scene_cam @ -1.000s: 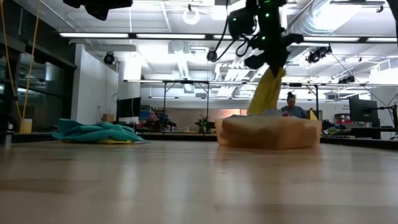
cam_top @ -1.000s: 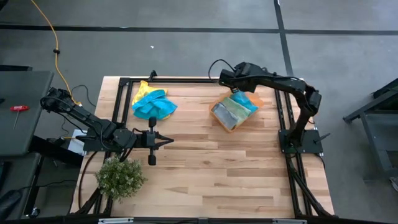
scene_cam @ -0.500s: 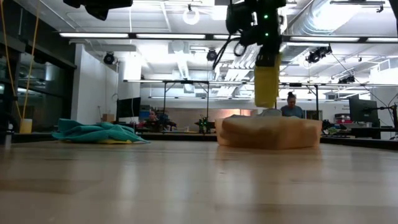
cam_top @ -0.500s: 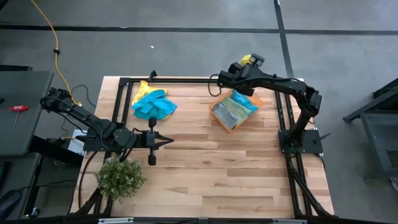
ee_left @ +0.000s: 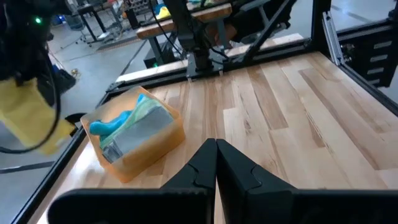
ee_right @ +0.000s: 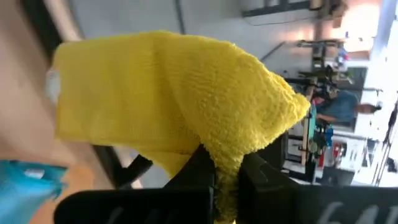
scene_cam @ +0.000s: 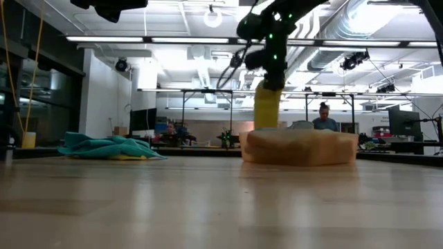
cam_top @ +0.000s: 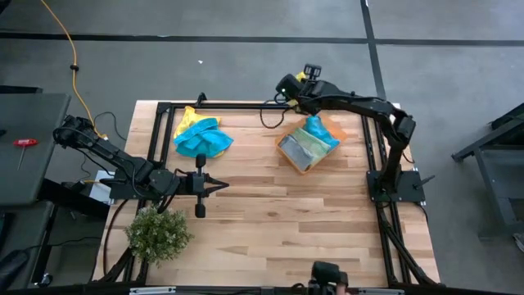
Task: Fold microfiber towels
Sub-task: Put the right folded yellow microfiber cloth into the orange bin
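One yellow microfiber towel (ee_right: 174, 99) hangs pinched between the pressed-together fingers of the right gripper (ee_right: 225, 177); in the right wrist view its cloth bunches into the jaws and spreads broadly beyond them. In the low view the same towel (scene_cam: 266, 109) droops straight down from the gripper (scene_cam: 271, 77), its lower end clear of the tabletop and just above and behind the left part of the orange bin (scene_cam: 299, 148). From above, the right gripper (cam_top: 300, 80) sits over the far edge of the table (cam_top: 286, 229), with a bit of yellow showing at its tip.

Below and to the near side of those jaws stands the orange bin (cam_top: 293, 158), which holds more towels: a teal-blue one (cam_top: 315, 128) and pale grey-green ones (cam_top: 301, 145) lying folded inside. The left wrist view shows the bin (ee_left: 158, 146) with its teal and grey cloths stacked within.

Well away from the right jaws, toward the far left part of the table, lies a loose heap of teal-blue towels (cam_top: 201, 136) with a yellow one (cam_top: 187, 115) peeking out beneath; the low view shows this heap (scene_cam: 109, 146) resting flat on the wood.

Left gripper (cam_top: 221, 184) waits raised over the table's left side, its jaws closed on nothing, pointing toward the middle. Just near of it stands a small bushy green plant (cam_top: 157, 233). People show dimly in the room beyond.
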